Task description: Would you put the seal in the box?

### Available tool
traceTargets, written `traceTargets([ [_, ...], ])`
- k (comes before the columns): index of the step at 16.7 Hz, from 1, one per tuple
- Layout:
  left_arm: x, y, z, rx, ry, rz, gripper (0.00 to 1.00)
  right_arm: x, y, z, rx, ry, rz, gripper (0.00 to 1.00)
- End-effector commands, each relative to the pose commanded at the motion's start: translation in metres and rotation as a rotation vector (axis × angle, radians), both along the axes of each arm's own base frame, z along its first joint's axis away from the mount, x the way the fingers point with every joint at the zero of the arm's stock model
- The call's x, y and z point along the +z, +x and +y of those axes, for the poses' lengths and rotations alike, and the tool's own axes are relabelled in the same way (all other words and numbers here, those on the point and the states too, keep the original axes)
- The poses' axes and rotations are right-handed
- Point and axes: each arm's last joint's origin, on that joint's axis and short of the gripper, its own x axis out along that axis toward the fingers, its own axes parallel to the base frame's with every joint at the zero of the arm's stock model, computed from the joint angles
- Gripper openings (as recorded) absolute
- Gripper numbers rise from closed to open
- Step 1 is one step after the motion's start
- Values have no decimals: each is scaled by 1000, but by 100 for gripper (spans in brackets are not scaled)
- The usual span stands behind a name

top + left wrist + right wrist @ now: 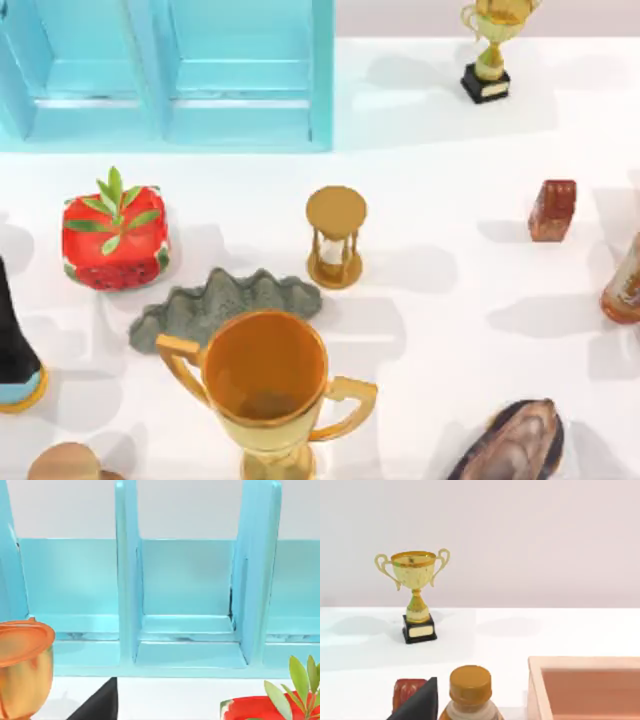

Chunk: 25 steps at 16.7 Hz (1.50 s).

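Seal (552, 210): upright on the white worktop (440, 330), right side, untouched.
Orange-brown bottle (625, 285) near it, hourglass (335, 237) well apart. Right wrist view: seal beside bottle, plus a pink box (590, 687). Fingers' opening: cannot tell.

seal (552, 210): upright, nr table's right edge
hourglass (335, 237): mid table
small trophy (490, 50): back, right
blue shelf (170, 70): back-left corner
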Motion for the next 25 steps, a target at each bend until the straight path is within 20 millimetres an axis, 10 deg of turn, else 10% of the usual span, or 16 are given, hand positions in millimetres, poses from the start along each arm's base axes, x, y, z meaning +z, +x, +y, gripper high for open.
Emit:
traceTargets([
  [6,0,0,0,0,0,0,100,17,1,1,13,11,77,100],
  [11,0,0,0,0,0,0,100,79,23,6,37,39,317,100],
  [18,0,0,0,0,0,0,100,149,134,27,51,58,817,100],
  [25,0,0,0,0,0,0,100,126,260,63,29,41,1274,100],
])
